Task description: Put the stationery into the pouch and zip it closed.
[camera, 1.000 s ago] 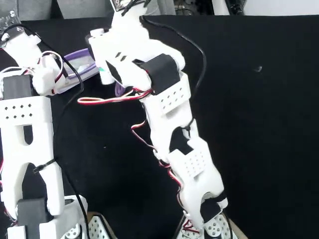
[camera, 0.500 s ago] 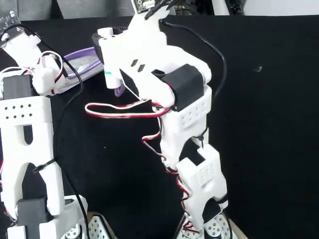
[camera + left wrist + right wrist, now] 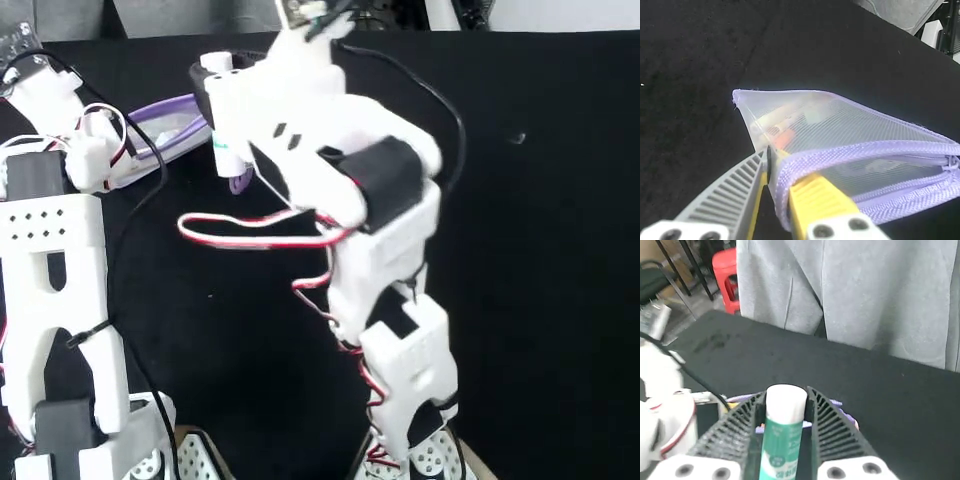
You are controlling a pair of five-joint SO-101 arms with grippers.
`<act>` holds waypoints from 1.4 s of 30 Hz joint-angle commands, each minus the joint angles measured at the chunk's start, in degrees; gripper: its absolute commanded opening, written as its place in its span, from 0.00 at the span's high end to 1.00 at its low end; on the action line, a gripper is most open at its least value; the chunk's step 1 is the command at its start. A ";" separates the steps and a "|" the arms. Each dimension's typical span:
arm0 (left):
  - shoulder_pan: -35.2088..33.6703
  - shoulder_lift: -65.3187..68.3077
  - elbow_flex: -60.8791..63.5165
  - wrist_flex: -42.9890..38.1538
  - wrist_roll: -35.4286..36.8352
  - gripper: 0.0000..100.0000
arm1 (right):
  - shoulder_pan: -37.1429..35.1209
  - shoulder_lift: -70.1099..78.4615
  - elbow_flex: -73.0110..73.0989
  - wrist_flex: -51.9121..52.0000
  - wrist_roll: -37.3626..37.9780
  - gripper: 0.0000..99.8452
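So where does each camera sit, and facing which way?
High view: fixed overhead, looking down at the table; left arm, right arm show.
Left wrist view: rides the left gripper, facing the pouch it pinches.
Right wrist view: rides the right gripper, facing a curtain over its glue stick.
Shared: high and left wrist, the pouch.

The left arm [image 3: 55,260] and right arm [image 3: 392,250] are built of white shells with perforated panels and black motor blocks [image 3: 385,172], and red, white and black cables [image 3: 250,222] are strung along them. The left pincer [image 3: 774,161] is fitted with grey and yellow fingers [image 3: 730,195], the right pincer [image 3: 785,392] with black ribbed ones.
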 commanded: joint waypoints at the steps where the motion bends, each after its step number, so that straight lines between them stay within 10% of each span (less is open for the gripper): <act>1: -0.57 0.18 1.19 -0.97 0.62 0.97 | 1.49 -5.23 -1.63 1.76 1.76 0.99; 42: -0.66 0.18 1.27 -0.88 0.53 0.97 | 1.58 -38.29 20.62 1.67 7.65 0.99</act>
